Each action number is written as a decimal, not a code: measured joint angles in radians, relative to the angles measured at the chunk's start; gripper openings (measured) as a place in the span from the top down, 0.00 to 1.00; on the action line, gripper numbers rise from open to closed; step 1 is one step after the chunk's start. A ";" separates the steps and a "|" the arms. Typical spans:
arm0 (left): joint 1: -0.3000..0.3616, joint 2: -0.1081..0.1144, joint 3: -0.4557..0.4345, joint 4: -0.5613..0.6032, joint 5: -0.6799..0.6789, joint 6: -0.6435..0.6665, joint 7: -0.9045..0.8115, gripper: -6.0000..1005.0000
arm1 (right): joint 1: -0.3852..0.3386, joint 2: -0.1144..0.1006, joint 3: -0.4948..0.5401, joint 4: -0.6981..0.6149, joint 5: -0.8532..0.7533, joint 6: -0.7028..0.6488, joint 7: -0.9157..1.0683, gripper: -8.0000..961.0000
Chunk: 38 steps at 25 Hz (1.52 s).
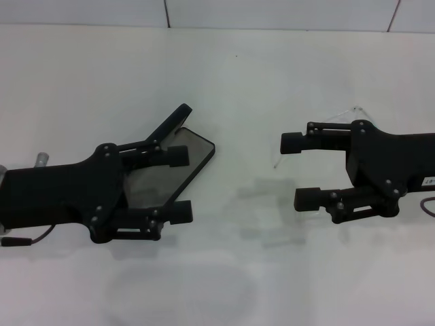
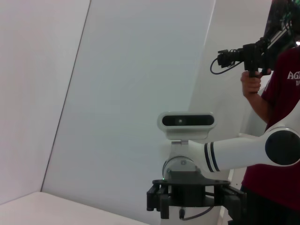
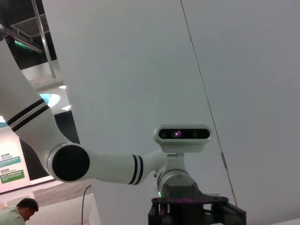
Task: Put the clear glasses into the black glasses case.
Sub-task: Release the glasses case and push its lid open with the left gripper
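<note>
While the left gripper hovers over the matte black rectangular glasses case, its 2 fingers stand spread apart and grasp nothing, one over the case's grey interior and the other just off its near edge. That black glasses case lies open on the white table at the robot's left, its lid raised along the far-left side and its long axis running diagonally, from near-left to far-right. To the right of the case is a bare stretch of table, marked only by faint reflections.

Further right, the right gripper is also released, its 2 fingers pointing toward the case and holding nothing. The clear transparent plastic glasses lie under this gripper, from just beyond its far finger to below its near one; only a faint temple arm and a bit of frame show against the white, so their exact lie is hard to tell. They seem to stretch roughly side to side, beneath the right fingers and the gap between them.

The right arm is plainly the nearer one, and I judge it must come down to bracket the frame.
</note>
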 joint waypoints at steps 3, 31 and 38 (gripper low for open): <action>-0.002 -0.002 0.000 0.000 -0.001 0.004 0.000 0.19 | -0.002 0.000 0.000 -0.001 0.000 0.000 0.000 0.17; -0.006 -0.031 0.138 0.558 0.035 -0.404 -0.544 0.19 | -0.211 -0.024 0.330 -0.065 0.014 0.065 -0.002 0.17; -0.063 -0.033 0.395 0.827 0.621 -0.580 -0.949 0.19 | -0.310 -0.018 0.578 -0.086 0.015 -0.053 -0.005 0.17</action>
